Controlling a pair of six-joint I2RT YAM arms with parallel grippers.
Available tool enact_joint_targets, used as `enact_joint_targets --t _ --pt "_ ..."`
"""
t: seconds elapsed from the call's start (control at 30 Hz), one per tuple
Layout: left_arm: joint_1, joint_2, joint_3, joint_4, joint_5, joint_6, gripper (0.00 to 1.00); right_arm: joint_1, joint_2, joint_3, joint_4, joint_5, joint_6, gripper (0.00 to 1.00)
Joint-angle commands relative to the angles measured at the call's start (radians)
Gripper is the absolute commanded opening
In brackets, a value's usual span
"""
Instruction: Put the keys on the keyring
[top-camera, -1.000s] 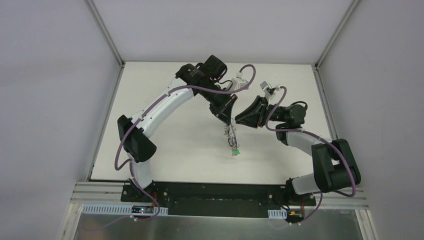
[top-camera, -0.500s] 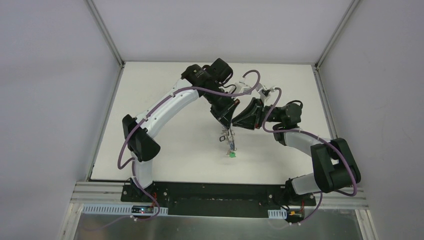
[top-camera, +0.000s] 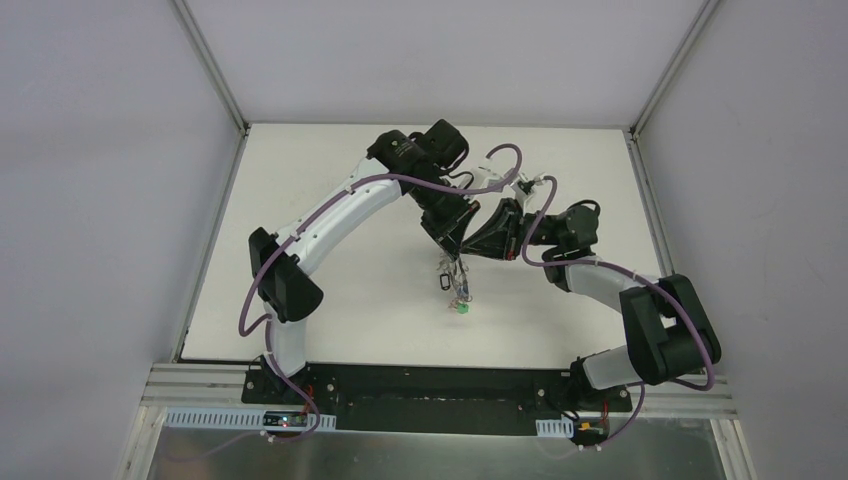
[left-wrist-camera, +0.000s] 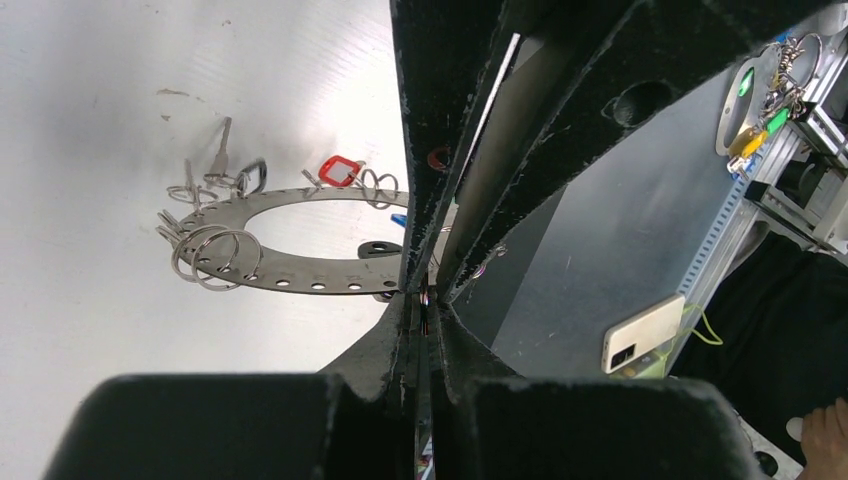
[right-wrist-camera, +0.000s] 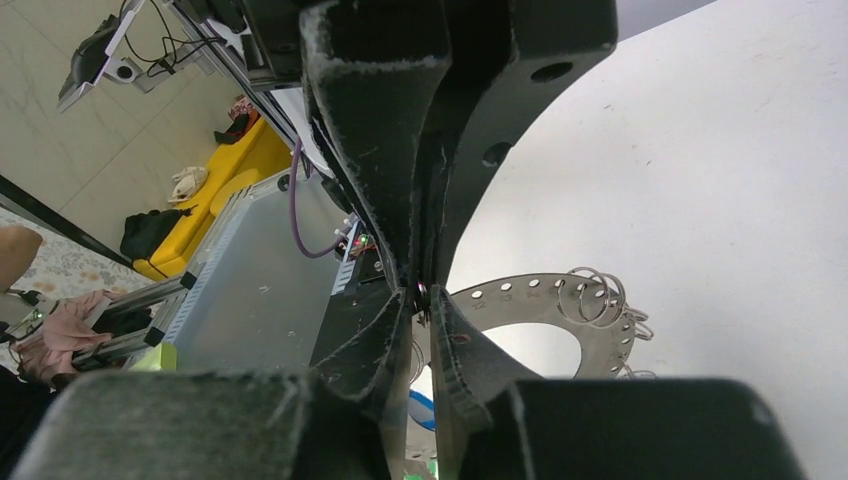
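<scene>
The keyring (top-camera: 455, 280) is a flat grey metal hoop with punched holes, hanging over the table's middle with a green tag (top-camera: 462, 308) at its low end. My left gripper (top-camera: 461, 250) is shut on its rim (left-wrist-camera: 300, 275). The right gripper (top-camera: 470, 250) meets it tip to tip, its jaws almost together on the same edge (right-wrist-camera: 520, 295). Small split rings (left-wrist-camera: 205, 255) hang from the hoop, along with a silver key (left-wrist-camera: 220, 150), a red tag (left-wrist-camera: 338, 170) and a black tag (left-wrist-camera: 250, 175). A blue tag (right-wrist-camera: 420, 410) shows below my right fingers.
The white table (top-camera: 330, 290) has raised rails left and right. A black base rail (top-camera: 430, 385) runs along its near edge. Off the table lie a phone (left-wrist-camera: 645, 330) and another bunch of keys (left-wrist-camera: 770, 90).
My right gripper has slid left until its tip meets the left gripper's, and its jaws have narrowed. The left arm and the hanging keyring have shifted slightly.
</scene>
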Motion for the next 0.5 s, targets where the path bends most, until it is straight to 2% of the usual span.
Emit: enact_joint_targets --t 0.0,0.17,0.33,0.47 --pt "-0.011 -0.007 0.041 -0.008 0.011 -0.017 0.00 0.013 0.004 0.039 0.014 -0.013 -0.036 0.10" --pt "-0.010 -0.007 0.040 -0.006 0.006 -0.011 0.00 0.015 0.004 0.045 0.009 -0.008 -0.033 0.00" --pt "-0.004 -0.040 -0.004 0.038 0.006 0.042 0.00 -0.011 -0.009 0.052 0.015 0.027 0.004 0.00" --pt "0.036 -0.127 -0.128 0.179 0.021 0.074 0.15 -0.054 -0.013 0.042 0.127 0.069 0.106 0.00"
